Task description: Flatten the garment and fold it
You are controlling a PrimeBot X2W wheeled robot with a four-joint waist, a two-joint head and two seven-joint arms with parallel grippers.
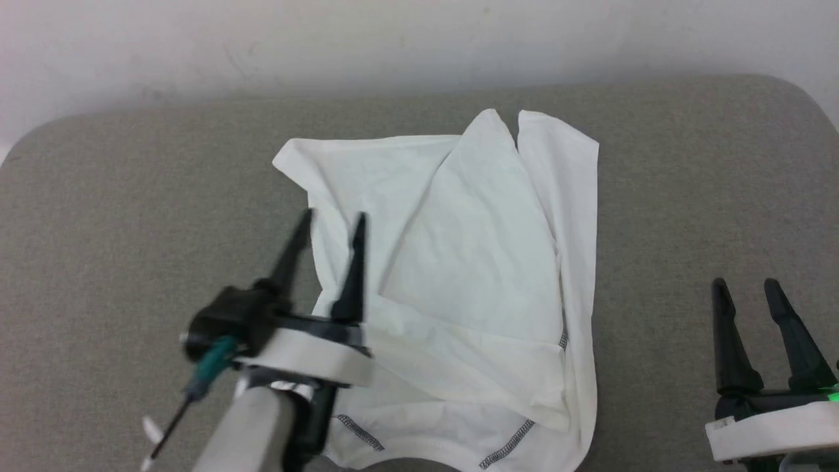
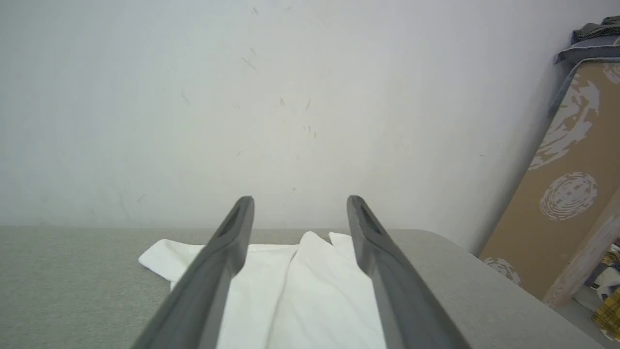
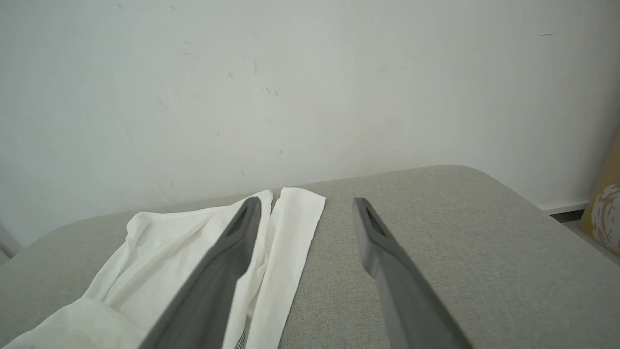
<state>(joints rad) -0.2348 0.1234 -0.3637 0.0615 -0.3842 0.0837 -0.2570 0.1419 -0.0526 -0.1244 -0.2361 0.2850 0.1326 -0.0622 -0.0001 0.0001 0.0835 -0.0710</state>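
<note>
- The white T-shirt (image 1: pixel 485 249) of thin soft fabric, with grey zigzag stitching near its collar end, lies partly folded and creased in the middle of the grey fabric-covered desk (image 1: pixel 98 229).
- The left tool (image 1: pixel 332 223), with two long dark fingers, hovers over the shirt's left edge, spread wide and gripping nothing.
- The right tool (image 1: pixel 746 288) stands equally wide and empty above bare desk, well right of the shirt.

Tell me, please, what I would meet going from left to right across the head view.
Grey surface → left gripper → garment, whose left edge that gripper overhangs → right gripper.
</note>
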